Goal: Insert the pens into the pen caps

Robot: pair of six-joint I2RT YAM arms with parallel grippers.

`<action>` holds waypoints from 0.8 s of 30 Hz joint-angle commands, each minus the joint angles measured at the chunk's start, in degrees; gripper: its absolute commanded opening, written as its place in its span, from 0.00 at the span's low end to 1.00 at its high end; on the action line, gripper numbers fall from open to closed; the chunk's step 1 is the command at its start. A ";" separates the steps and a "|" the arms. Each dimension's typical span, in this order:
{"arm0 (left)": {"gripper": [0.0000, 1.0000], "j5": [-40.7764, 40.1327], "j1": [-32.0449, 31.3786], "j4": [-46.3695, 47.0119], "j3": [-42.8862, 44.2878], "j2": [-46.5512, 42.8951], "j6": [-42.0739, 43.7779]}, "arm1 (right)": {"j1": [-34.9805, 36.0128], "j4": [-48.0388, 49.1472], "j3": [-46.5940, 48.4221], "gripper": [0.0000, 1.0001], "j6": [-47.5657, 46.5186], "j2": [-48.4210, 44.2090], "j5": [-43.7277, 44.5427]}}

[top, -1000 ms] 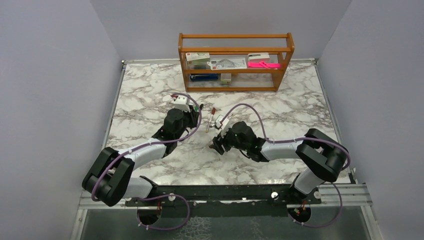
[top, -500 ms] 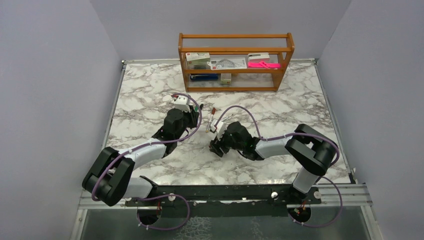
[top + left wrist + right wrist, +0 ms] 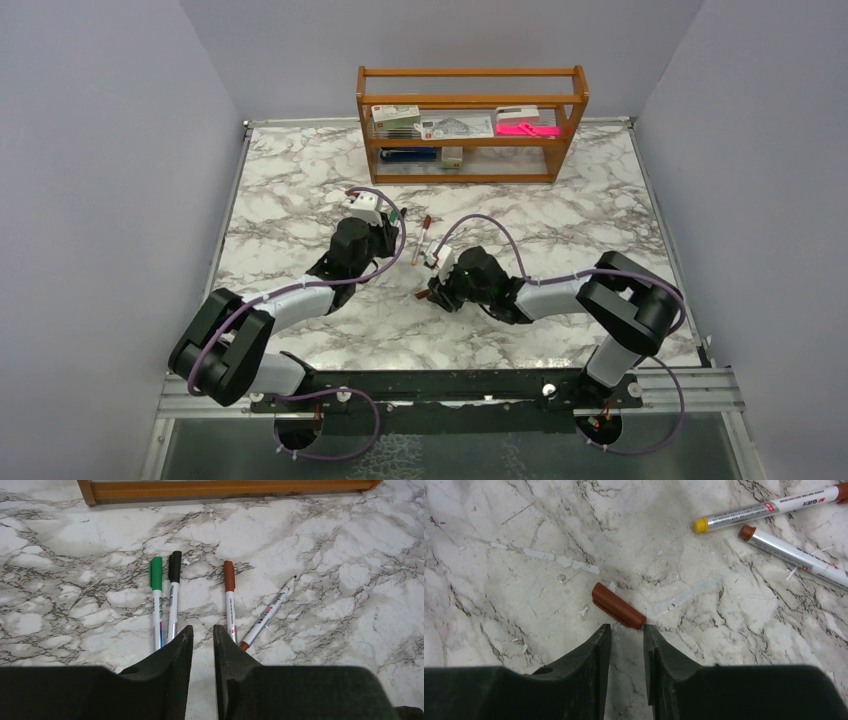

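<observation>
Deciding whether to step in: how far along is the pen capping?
Done: the green-capped pen, black-capped pen and brown-capped pen lie finished. In hand: the right gripper is at the loose cap; a grip is not clear. Remaining: cap the bare pen.

In your left wrist view's centre, green-capped pen just beside black-capped pen, brown-capped pen further right, uncapped pen slanting beside it, loose brown cap lying flat mid-frame in your right wrist view

A marble table carries a wooden rack, four pens and a loose red-brown cap.
</observation>
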 commanded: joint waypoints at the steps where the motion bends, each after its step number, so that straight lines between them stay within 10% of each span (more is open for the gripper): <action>1: 0.24 1.75 0.36 1.83 -0.17 0.54 0.19 | 0.49 -0.45 -1.93 0.29 1.42 -2.98 -1.03; 10: 0.23 2.74 0.34 1.83 0.16 1.21 0.16 | 0.55 -0.60 -0.93 0.59 -1.15 -5.06 0.33; 24: 0.23 2.73 0.34 1.83 0.32 1.22 0.98 | 0.49 -2.29 6.18 0.65 -6.60 3.58 -4.08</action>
